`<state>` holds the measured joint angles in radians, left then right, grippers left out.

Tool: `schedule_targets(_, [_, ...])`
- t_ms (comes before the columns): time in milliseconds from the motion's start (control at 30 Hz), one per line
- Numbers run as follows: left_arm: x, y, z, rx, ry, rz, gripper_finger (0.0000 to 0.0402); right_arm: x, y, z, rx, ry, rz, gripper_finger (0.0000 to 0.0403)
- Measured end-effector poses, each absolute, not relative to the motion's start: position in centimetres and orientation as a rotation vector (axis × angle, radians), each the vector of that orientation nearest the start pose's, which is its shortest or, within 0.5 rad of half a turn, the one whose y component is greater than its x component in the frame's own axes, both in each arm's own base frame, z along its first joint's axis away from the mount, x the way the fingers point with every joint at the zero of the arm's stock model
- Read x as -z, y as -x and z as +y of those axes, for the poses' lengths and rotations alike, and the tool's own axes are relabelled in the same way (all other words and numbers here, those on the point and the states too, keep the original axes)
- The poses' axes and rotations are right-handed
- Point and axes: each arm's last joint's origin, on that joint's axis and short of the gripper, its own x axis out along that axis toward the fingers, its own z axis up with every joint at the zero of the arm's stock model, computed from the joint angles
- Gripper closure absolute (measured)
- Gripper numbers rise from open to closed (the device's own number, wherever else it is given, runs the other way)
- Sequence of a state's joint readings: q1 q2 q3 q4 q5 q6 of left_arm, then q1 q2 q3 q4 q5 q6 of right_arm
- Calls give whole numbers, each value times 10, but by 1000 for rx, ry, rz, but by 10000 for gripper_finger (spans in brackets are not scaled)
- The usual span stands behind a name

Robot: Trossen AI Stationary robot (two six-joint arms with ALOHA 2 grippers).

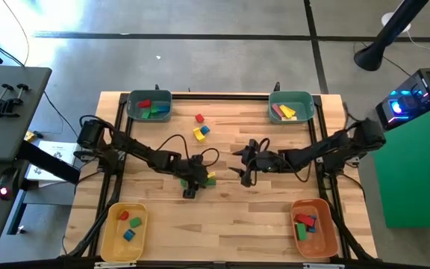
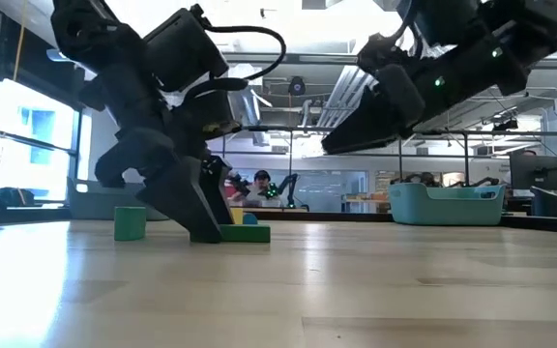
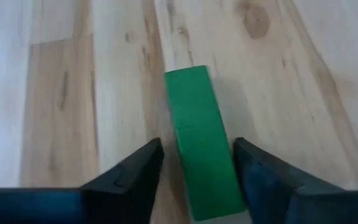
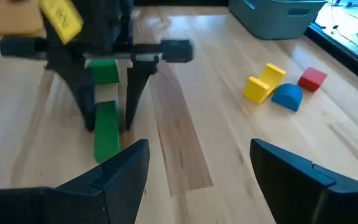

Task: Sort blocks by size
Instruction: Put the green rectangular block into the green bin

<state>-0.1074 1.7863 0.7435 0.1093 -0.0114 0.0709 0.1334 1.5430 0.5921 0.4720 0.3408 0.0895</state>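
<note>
A green wooden bar (image 3: 201,143) lies flat on the table near its middle. My left gripper (image 3: 197,149) is open and down at the table, one finger on each side of the bar across its length. The right wrist view shows the same straddle (image 4: 106,134). A second green block (image 4: 104,71) and a yellow block (image 1: 211,179) lie close by. My right gripper (image 1: 243,164) is open and empty, held above the table just right of centre. A red (image 1: 199,118), a yellow (image 1: 198,134) and a blue block (image 1: 204,129) lie loose toward the far edge.
Two teal bins stand at the far left (image 1: 149,96) and far right (image 1: 290,96), a yellow bin (image 1: 110,232) at the near left and an orange bin (image 1: 325,224) at the near right. All hold a few blocks. Bare wood lies between the near bins.
</note>
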Motion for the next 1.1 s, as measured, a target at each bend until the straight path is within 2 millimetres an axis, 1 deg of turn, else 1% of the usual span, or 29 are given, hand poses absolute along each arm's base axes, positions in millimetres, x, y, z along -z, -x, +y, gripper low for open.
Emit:
schedule_targets(67, [-101,-307,-28,124,-134,909,248,-150,-291,29,218,36,461,128])
schedule_targets(200, [-104,-309,-20,117,-185,871,331,-131,-302,31,171,49,434,128])
schedule_targets(233, [-105,-311,-18,106,-195,857,336,-127,-304,31,153,47,425,128])
schedule_targets(333, [-114,-312,-8,48,-215,815,336,-122,-308,29,118,28,407,128])
schedule_targets(500, [-140,-315,3,-34,-216,692,336,-128,-307,29,83,31,391,128])
schedule_targets(600, [-151,-315,3,-41,-214,637,336,-131,-307,28,106,44,378,128])
schedule_targets(733, [-165,-318,-2,-28,-221,535,336,-130,-307,26,176,57,387,128])
schedule_targets(900, [-167,-319,-8,-7,-223,504,336,-139,-315,28,158,97,364,145])
schedule_targets(1000, [-169,-320,-9,-9,-215,486,336,-146,-323,31,142,137,373,169])
schedule_targets(1100, [-168,-319,-9,-12,-200,496,335,-151,-331,36,106,176,423,195])
